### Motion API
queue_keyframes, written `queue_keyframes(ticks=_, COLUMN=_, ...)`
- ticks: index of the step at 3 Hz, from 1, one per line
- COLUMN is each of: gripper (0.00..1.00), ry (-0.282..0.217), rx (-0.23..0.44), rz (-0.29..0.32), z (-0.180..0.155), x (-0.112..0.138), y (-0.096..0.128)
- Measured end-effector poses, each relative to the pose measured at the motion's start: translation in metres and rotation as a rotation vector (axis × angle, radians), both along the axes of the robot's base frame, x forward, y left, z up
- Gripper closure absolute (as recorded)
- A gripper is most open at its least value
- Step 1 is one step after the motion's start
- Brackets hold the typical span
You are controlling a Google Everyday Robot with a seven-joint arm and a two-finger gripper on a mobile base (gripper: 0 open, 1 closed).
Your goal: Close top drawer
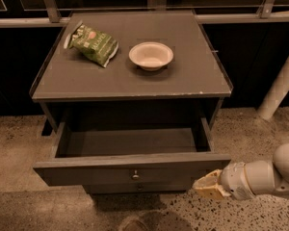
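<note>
Pincer point(208, 186) low by right front corner of dark grey wooden top drawer point(86, 171); closed, nothing held. Drawer pulled out; rigid, likely slides freely; push flat on front panel.

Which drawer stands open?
The top drawer, pulled out with its inside showing; the lower drawer sits further back. The gripper is at the open front's right end.

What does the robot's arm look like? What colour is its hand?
The arm is white and round, like fat tubes joined by a ball-shaped joint. Its gripper, down by the right end of the front of the top drawer, is a yellowish tan. No cables or markings show.
</note>
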State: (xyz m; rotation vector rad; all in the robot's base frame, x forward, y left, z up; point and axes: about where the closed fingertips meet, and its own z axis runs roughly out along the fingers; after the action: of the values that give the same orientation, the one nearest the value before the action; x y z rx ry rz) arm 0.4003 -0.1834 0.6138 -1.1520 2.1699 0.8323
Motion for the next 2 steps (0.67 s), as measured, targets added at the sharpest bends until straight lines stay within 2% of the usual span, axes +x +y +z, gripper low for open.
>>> queue_keyframes(ticks=1, gripper=1.0, ry=-0.082, rx=-0.029, rz=-0.016, z=-0.001, x=0.031, y=0.011)
queue_keyframes(ticks=2, gripper=1.0, ry=-0.115, rx=-0.037, rz=-0.021, z=-0.004, x=0.043, y=0.019)
